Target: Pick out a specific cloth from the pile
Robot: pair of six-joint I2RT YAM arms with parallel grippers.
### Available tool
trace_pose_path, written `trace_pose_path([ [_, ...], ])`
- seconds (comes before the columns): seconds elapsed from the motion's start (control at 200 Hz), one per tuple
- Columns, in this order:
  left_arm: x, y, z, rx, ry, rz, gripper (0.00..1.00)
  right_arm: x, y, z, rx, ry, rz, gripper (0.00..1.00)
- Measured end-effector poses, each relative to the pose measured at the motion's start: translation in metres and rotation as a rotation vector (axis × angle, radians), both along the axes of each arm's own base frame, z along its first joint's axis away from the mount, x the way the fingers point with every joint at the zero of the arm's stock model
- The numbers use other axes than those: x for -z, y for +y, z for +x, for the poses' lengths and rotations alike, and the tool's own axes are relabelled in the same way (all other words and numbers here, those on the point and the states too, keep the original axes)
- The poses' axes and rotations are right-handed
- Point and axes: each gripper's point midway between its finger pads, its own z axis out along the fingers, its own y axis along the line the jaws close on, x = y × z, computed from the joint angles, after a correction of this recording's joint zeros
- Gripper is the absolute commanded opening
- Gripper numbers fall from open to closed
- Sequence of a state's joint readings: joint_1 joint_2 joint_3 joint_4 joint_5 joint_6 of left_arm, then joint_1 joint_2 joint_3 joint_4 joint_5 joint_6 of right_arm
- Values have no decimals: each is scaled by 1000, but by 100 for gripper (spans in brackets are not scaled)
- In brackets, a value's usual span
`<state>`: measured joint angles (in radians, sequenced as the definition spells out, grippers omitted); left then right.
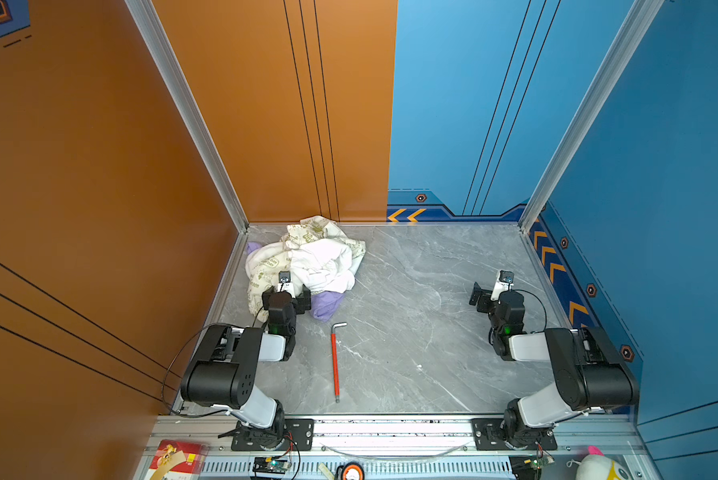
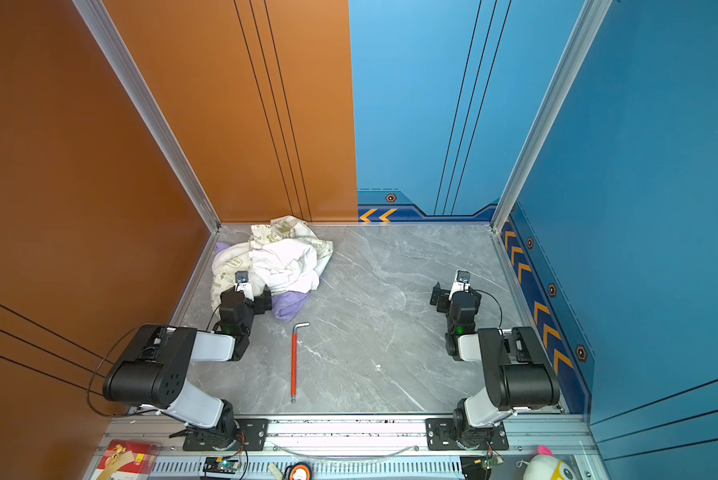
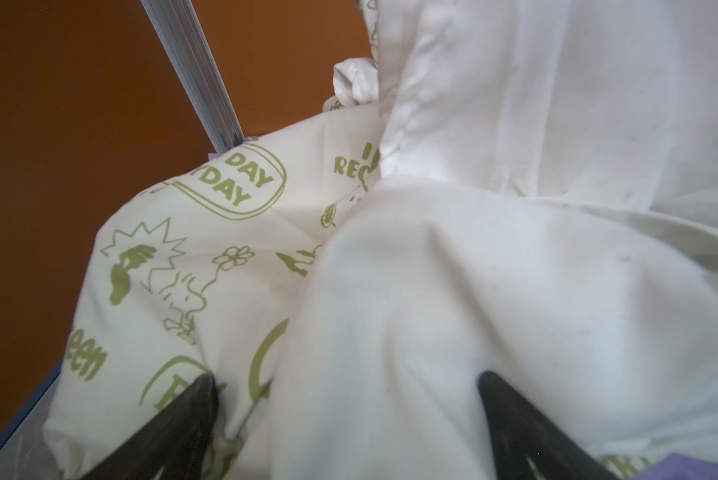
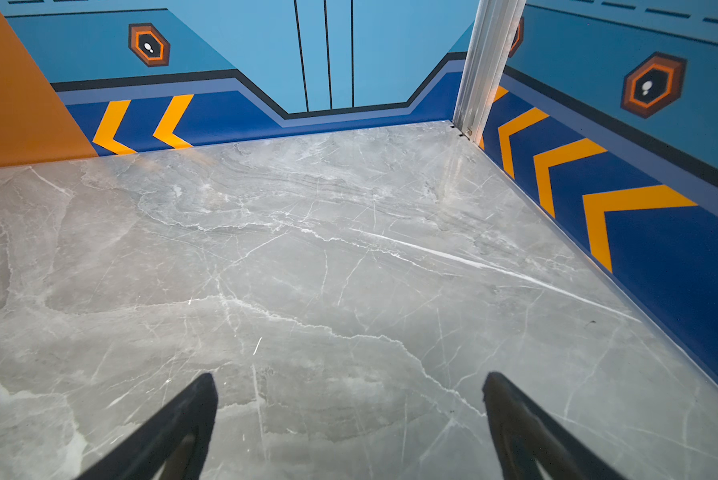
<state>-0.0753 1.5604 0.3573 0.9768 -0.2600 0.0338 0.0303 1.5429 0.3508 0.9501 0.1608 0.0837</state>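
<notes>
A pile [image 1: 307, 257] of soft fabrics sits in the far left corner of the grey marbled counter [image 1: 411, 311], against the orange wall [image 1: 99, 166]. The lavender cloth [image 1: 326, 305] pokes out from under the pile's near edge, with another sliver showing at the wall side. The left gripper [image 3: 348, 380], jaws spread wide and pinching nothing, noses into the pile just beside that lavender edge, one fingertip at the printed cream cloth [image 3: 191, 257], one at the white cloth [image 3: 494, 291]. The right gripper [image 4: 349, 380], also spread, hovers over bare counter, well apart. A red-handled hex key [image 1: 335, 361] lies between the arms.
</notes>
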Motion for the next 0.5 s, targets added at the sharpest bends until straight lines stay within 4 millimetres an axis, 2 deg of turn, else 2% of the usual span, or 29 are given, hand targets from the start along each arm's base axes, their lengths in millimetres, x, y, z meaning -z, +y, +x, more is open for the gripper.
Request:
trace_pose_path([
  [0.35, 1, 8, 0, -20, 1, -23, 98, 0, 0, 0, -1, 1, -3, 100],
  [0.501, -1, 8, -3, -24, 11, -24, 98, -3, 9, -6, -13, 38, -32, 100],
])
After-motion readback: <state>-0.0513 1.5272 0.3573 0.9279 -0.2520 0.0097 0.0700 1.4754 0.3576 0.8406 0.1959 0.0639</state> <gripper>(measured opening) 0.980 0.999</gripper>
